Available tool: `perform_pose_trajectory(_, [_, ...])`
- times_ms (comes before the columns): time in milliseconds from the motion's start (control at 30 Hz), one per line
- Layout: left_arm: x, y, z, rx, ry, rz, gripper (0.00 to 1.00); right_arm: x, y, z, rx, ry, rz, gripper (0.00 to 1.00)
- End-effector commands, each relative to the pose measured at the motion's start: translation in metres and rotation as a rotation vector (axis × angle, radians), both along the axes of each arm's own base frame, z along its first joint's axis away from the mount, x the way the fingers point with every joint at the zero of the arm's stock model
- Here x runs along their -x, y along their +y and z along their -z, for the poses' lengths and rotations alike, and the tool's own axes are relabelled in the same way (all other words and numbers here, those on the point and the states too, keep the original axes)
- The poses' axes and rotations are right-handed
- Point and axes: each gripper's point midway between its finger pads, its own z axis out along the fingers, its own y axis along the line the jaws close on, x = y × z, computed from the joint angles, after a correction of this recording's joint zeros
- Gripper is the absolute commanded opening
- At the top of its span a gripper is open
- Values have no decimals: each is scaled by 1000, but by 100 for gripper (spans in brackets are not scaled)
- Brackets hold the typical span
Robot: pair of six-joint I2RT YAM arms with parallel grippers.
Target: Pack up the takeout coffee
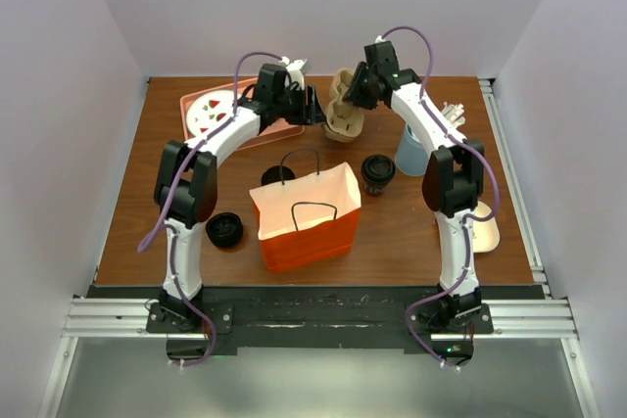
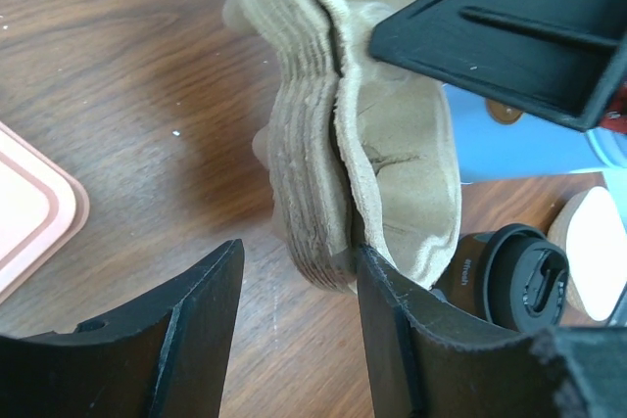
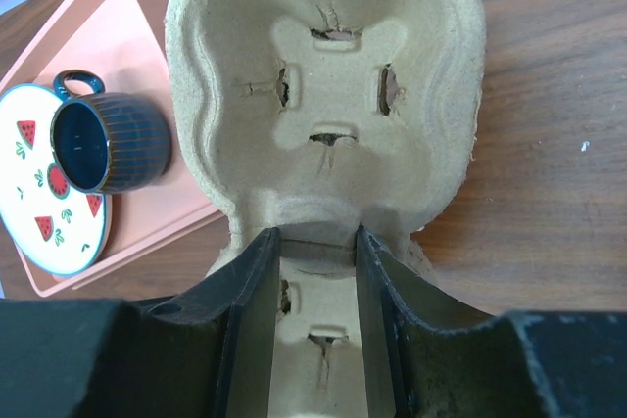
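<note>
Takeout coffee (image 1: 377,172), dark cup under black lid, upright beside orange bag (image 1: 309,242); pulp carrier (image 3: 323,66) clamped by right gripper (image 3: 315,242); carrier stack (image 2: 304,173) straddled by left gripper (image 2: 299,252), grip unclear

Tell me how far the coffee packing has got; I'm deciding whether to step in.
Done: the bag stands open. In hand: the right gripper pinches one carrier while the left gripper straddles the stack, apparently to peel that carrier off. Left: the coffee stands outside the bag, beside it, lid on, not yet in a carrier or packed.
</note>
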Motion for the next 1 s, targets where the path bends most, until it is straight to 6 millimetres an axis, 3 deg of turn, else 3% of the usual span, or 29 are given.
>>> perform_pose_trajectory(0, [-7, -19, -26, 76, -51, 29, 55, -5, 17, -15, -61, -25, -32, 27])
perform_pose_trajectory(167, [-9, -21, -18, 85, -29, 19, 55, -2, 31, -7, -117, 8, -68, 34])
perform_pose_trajectory(400, [-14, -21, -4, 79, -9, 3, 55, 4, 35, 3, -102, 46, -134, 41])
perform_pose_trajectory(567, [-16, -23, 5, 77, 9, -1, 55, 8, 37, -1, -98, 40, -169, 47])
perform_pose_trajectory(833, [-22, -24, 4, 79, 4, -8, 55, 8, 32, -20, -32, -19, -242, 59])
perform_pose_trajectory(967, [-25, -25, 3, 86, 5, -17, 55, 11, 27, -26, 22, -38, -294, 60])
